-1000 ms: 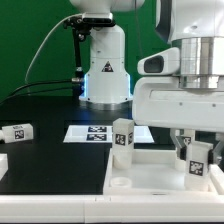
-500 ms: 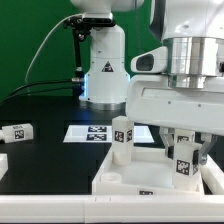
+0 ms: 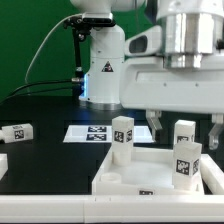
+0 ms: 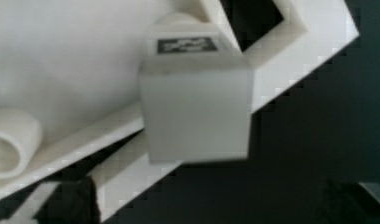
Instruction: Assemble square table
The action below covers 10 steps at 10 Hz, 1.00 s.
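Tabletop [image 3: 150,172] lies on the black worktop [image 3: 50,155], right under your jaws. Your jaws are spread wide and hold nothing. One leg [image 3: 184,150] stands up between them, and another leg [image 3: 122,137] stands just beside them on the tabletop.

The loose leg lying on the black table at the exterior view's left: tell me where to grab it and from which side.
Take the loose leg across its middle, coming straight down from above. It lies on its side on the table, apart from the tabletop, so its long flanks are free. Its tagged end faces outward, so closing across the width, not end to end, looks safest. The claw stands open.
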{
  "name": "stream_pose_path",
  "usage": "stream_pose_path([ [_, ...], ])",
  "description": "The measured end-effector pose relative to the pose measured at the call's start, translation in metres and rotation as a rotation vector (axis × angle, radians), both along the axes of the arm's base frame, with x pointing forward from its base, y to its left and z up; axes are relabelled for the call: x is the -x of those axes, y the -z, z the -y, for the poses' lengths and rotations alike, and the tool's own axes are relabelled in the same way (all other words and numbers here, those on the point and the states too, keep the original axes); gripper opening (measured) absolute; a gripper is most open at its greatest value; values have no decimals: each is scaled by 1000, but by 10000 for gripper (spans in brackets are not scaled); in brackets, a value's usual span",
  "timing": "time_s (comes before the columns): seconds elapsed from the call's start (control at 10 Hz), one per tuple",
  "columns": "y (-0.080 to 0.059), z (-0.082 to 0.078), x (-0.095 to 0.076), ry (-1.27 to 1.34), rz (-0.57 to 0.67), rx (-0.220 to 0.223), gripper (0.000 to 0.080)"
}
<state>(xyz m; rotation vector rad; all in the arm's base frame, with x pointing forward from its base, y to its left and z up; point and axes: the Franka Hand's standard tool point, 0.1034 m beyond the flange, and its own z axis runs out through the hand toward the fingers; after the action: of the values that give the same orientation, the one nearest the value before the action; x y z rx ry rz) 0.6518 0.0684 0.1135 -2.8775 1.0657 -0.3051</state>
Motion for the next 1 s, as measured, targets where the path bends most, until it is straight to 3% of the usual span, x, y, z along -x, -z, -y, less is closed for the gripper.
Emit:
stream_pose_path([
  [0.5, 3, 1, 1, -32, -2, 10, 649],
  [0.8, -4, 56, 14, -252, -36, 60, 649],
  [1.0, -5, 57, 11, -331, -53, 78, 649],
])
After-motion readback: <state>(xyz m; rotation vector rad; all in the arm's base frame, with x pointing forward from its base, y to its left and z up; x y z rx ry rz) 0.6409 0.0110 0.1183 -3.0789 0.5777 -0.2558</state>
